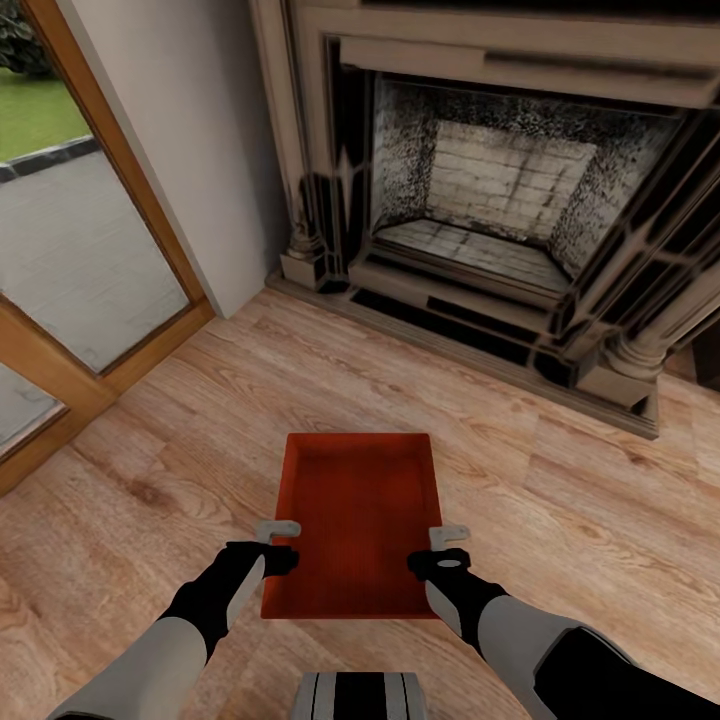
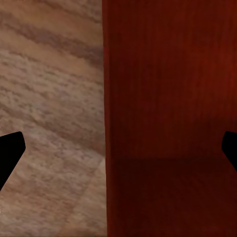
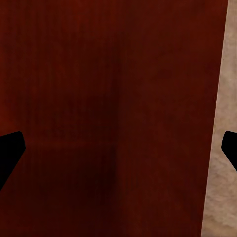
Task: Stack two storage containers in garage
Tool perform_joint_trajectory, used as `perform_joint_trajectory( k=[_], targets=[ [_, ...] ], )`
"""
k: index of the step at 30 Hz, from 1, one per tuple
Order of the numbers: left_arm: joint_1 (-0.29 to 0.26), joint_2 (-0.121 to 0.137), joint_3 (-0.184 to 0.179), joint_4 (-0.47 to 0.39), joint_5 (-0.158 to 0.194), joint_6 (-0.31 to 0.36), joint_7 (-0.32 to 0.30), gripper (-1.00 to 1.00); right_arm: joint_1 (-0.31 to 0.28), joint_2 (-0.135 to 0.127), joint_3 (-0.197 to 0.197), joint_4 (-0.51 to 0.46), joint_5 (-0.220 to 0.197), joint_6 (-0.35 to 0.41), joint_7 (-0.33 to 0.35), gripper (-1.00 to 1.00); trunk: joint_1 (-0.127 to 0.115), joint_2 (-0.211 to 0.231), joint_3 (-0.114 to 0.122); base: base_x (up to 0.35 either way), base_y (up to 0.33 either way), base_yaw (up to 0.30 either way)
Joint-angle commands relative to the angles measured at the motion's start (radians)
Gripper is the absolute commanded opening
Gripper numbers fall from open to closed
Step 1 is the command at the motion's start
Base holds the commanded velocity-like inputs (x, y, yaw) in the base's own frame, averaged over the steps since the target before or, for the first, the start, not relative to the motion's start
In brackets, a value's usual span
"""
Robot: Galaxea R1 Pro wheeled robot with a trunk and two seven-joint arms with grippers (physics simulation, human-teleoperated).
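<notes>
One red-orange storage container lies on the living room's light wood plank floor, open side up, straight in front of me. My left gripper is open and straddles the container's left wall near its near corner. In the left wrist view the wall runs between the wide-apart black fingertips. My right gripper is open too, astride the right wall. The right wrist view has the red bottom spanning most of the gap between its fingertips.
An ornate beige and black fireplace stands just beyond the container. A glass door in an orange-brown wooden frame is at the left, with a white wall between them. Part of my base shows at the near edge.
</notes>
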Motion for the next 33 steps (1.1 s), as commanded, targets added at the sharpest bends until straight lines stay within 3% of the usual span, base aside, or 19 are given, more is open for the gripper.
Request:
perform_joint_trajectory(
  k=[1,11,33],
  targets=[
    [0.0,0.001,-0.006,-0.002,0.011,0.004,0.009,1.0,0.0,-0.001,0.009,-0.001,-0.008,0.003,-0.005,1.0,0.0,0.0,-0.001,0.0,0.0,0.0],
    [0.0,0.001,-0.006,-0.002,0.011,0.004,0.009,1.0,0.0,-0.028,0.009,-0.001,-0.016,0.003,-0.005,1.0,0.0,0.0,-0.001,0.0,0.0,0.0],
    [0.0,0.001,-0.006,0.0,0.011,0.004,0.009,1.0,0.0,-0.031,0.009,-0.002,-0.016,0.003,-0.005,1.0,0.0,0.0,-0.001,0.0,0.0,0.0]
  ],
)
